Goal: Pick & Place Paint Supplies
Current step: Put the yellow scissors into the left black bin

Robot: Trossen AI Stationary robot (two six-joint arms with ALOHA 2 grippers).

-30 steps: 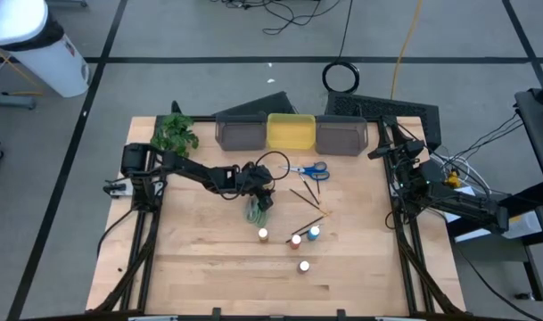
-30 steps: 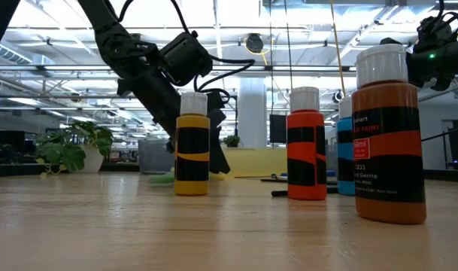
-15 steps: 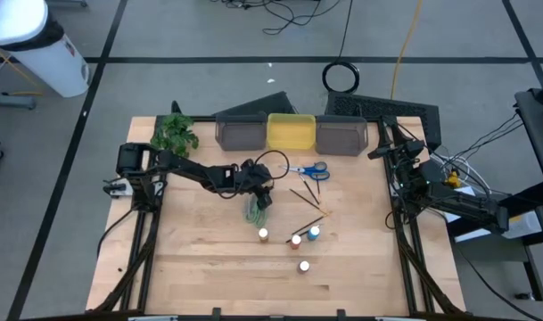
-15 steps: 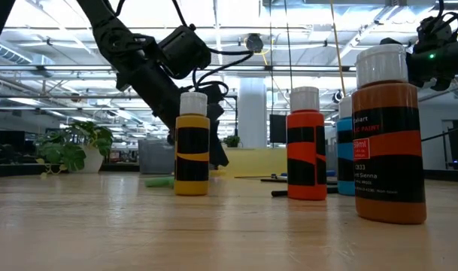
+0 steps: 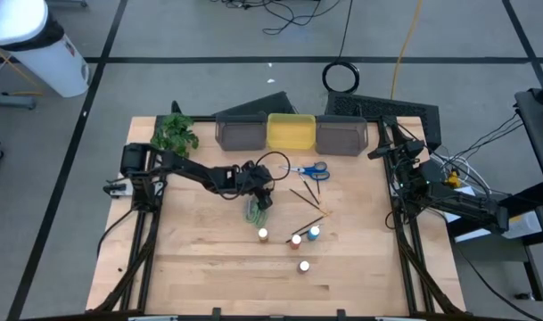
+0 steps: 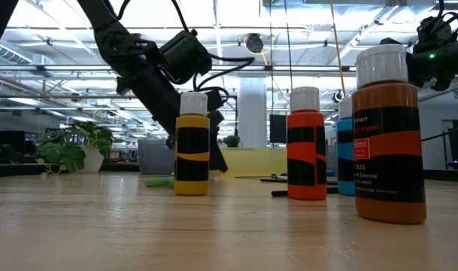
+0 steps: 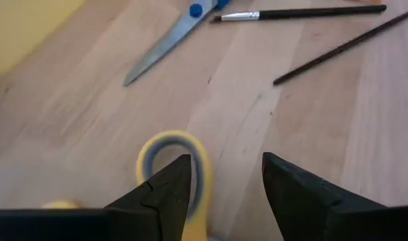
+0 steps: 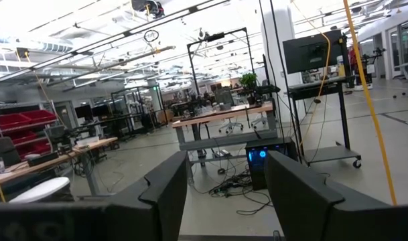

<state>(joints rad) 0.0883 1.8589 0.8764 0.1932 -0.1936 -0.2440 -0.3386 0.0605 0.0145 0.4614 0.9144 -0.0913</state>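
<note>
The wooden desk [image 5: 200,259] carries four paint bottles in a cluster near its middle. My left gripper [image 7: 220,194] hangs low over the yellow-green scissors [image 7: 180,164], fingers apart, one inside a handle loop. The blue scissors [image 5: 308,169] and brushes [image 5: 305,198] lie just beyond. My right gripper [image 8: 225,194] waits at the desk's right edge, fingers apart.

Two dark jointed arms, black cables looped along them, each gripper with two black wedge-shaped fingers
</note>
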